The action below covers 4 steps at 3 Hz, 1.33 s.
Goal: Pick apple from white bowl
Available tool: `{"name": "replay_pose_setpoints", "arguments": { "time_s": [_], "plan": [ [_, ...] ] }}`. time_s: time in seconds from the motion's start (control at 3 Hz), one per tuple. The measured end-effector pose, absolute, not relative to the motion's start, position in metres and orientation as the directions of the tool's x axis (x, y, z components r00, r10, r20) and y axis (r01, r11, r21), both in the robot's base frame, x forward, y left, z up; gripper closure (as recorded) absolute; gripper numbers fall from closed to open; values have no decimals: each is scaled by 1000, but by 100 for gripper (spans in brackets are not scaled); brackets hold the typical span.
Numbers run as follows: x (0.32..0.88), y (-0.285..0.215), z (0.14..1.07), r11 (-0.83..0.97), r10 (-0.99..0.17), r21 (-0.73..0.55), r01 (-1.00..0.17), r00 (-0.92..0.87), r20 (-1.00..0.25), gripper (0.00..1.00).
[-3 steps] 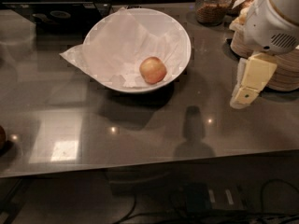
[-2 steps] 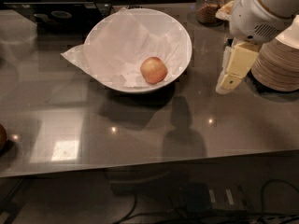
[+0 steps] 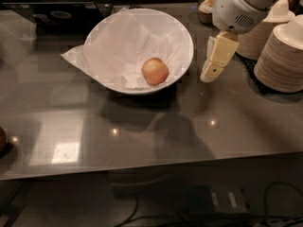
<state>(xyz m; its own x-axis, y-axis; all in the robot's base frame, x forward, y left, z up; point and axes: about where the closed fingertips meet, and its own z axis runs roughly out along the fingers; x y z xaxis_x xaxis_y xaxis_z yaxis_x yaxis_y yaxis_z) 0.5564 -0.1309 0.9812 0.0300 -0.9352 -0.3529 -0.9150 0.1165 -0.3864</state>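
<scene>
The apple (image 3: 155,71), pale yellow-orange with a reddish blush, lies inside the white bowl (image 3: 185,37), on crumpled white paper, right of the bowl's middle. The bowl stands on the grey table toward the back. My gripper (image 3: 211,73) hangs from the white arm at the upper right. It is just right of the bowl's rim, above the table and apart from the apple. It holds nothing that I can see.
Stacks of beige paper bowls (image 3: 284,56) stand at the right edge, close behind the gripper. A dark brownish round object (image 3: 2,139) sits at the far left edge. A jar (image 3: 206,4) stands at the back. The table's front edge runs along the bottom, with cables below.
The arm and gripper have moved left and toward the bowl, from in front of the stacked paper bowls to just beside the white bowl's right rim. The apple and bowl have not moved.
</scene>
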Motion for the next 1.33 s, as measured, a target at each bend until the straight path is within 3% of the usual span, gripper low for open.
{"name": "replay_pose_setpoints", "arguments": {
  "time_s": [0.33,0.67,1.0,1.33],
  "plan": [
    [570,-117,979,143,-903,-417,-898,54,-426,0],
    [601,-70,977,160,-806,-429,-889,133,-577,1],
    [619,-46,977,176,-731,-412,-894,162,-663,18],
    [627,-36,974,170,-710,-390,-905,162,-685,21]
  ]
}}
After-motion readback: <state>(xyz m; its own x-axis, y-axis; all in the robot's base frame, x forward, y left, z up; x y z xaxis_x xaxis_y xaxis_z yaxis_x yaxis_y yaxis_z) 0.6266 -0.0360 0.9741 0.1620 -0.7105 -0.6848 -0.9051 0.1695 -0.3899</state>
